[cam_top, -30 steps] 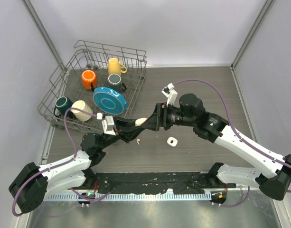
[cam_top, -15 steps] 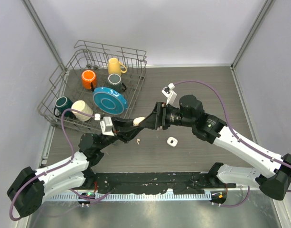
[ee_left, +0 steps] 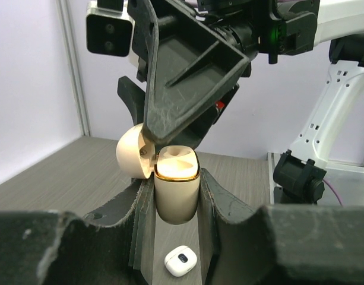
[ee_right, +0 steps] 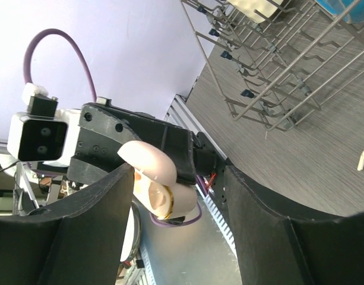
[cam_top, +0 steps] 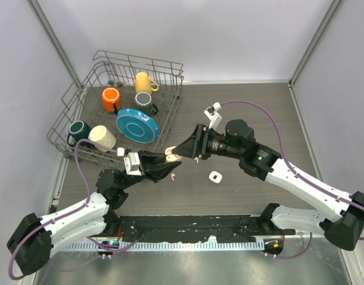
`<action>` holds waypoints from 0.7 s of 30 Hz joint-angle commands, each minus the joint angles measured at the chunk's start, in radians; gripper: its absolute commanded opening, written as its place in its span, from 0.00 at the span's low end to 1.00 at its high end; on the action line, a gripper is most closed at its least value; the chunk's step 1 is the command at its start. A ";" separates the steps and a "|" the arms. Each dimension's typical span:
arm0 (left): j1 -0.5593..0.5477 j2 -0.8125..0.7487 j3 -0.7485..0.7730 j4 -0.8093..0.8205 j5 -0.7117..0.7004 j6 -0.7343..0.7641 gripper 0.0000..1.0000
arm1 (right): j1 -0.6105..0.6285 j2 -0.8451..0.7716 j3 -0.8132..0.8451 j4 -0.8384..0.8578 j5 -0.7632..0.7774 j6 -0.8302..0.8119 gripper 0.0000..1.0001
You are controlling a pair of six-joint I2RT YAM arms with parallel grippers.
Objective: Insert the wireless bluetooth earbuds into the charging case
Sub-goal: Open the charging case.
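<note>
Cream plastic, the charging case (ee_left: 177, 189) has its lid swung open and is clenched upright in the left hand (ee_left: 176, 208). Both have shifted slightly toward the near edge since a second ago. The right hand (cam_top: 183, 148) is at the lid, jaws spread and grasping nothing; contact cannot be told. One earbud (cam_top: 173, 176) lies on the dark wood-grain worktop (cam_top: 253, 110) below, with a small white pod (cam_top: 215, 176) near it. Pale walls surround, and the wire rack (cam_top: 138, 58) stands close by at far left.
</note>
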 commanded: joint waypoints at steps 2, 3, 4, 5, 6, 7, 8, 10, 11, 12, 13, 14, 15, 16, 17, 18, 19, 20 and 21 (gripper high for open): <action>-0.004 -0.030 -0.030 0.042 -0.033 0.052 0.01 | -0.010 -0.022 0.023 0.096 -0.069 0.049 0.67; -0.004 -0.036 -0.030 0.044 -0.038 0.055 0.01 | -0.010 -0.014 0.025 0.096 -0.079 0.057 0.67; -0.004 -0.038 -0.030 0.039 -0.046 0.061 0.01 | -0.010 -0.010 0.029 0.096 -0.101 0.072 0.67; -0.002 -0.041 -0.029 0.039 -0.046 0.065 0.01 | -0.011 -0.004 0.031 0.096 -0.108 0.077 0.68; -0.002 -0.044 -0.029 0.036 -0.046 0.073 0.01 | -0.012 -0.001 0.031 0.096 -0.112 0.083 0.67; -0.002 -0.047 -0.029 0.036 -0.049 0.076 0.01 | -0.012 0.007 0.029 0.092 -0.112 0.089 0.68; -0.002 -0.047 -0.026 0.035 -0.049 0.078 0.01 | -0.012 0.012 0.032 0.085 -0.112 0.092 0.67; -0.004 -0.052 -0.026 0.030 -0.053 0.084 0.01 | -0.012 0.024 0.032 0.062 -0.111 0.095 0.67; -0.004 -0.053 -0.024 0.029 -0.060 0.087 0.01 | -0.012 0.029 0.032 0.056 -0.112 0.095 0.67; -0.004 -0.055 -0.023 0.027 -0.061 0.092 0.01 | -0.012 0.032 0.034 0.044 -0.114 0.094 0.67; -0.002 -0.055 -0.023 0.025 -0.063 0.095 0.01 | -0.013 0.036 0.032 0.039 -0.117 0.095 0.67; -0.002 -0.056 -0.021 0.022 -0.060 0.101 0.01 | -0.010 0.038 0.031 0.039 -0.123 0.098 0.67; -0.002 -0.058 -0.020 0.016 -0.060 0.113 0.01 | -0.011 0.038 0.029 0.039 -0.129 0.100 0.67; -0.002 -0.059 -0.017 0.013 -0.060 0.116 0.01 | -0.012 0.042 0.029 0.037 -0.135 0.101 0.67; -0.002 -0.059 -0.015 0.009 -0.063 0.121 0.01 | -0.013 0.044 0.029 0.039 -0.146 0.103 0.67; -0.002 -0.058 -0.013 0.006 -0.061 0.125 0.01 | -0.012 0.045 0.029 0.039 -0.146 0.103 0.67; -0.004 -0.055 -0.009 0.006 -0.061 0.127 0.01 | -0.012 0.049 0.031 0.037 -0.149 0.101 0.67; -0.002 -0.053 -0.007 0.002 -0.060 0.128 0.01 | -0.012 0.052 0.031 0.037 -0.152 0.104 0.67; -0.002 -0.052 -0.006 0.002 -0.060 0.130 0.01 | -0.012 0.053 0.032 0.039 -0.160 0.106 0.66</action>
